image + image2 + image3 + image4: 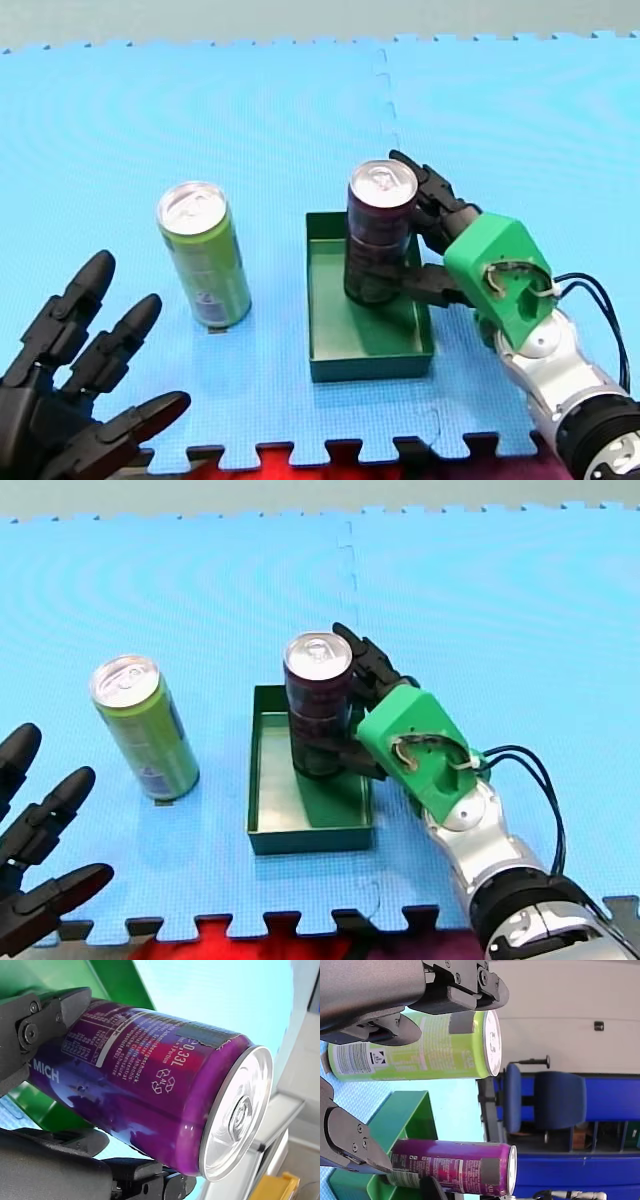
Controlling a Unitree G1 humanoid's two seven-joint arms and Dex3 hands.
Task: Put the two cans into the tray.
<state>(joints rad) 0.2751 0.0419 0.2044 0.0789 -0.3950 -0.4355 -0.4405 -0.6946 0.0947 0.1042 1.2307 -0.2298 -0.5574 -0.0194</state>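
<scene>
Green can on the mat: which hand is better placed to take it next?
Left. The left hand is free and near the green can; the right hand grips the purple can at the tray.

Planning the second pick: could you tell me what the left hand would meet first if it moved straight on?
Probably the upright green can; the left hand, near left, points roughly toward it, depth unclear.

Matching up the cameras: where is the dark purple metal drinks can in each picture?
First head view: dark purple metal can, mid-picture, upright in the right hand's grasp, over the green rectangular tray.
Second head view: slightly left of centre, same grasp.
First wrist view: close up between black fingers, tray behind.
Second wrist view: alongside the lime green can, against the tray.
Shared landmark: the tray.
Open left hand: head views' lower left.
</scene>
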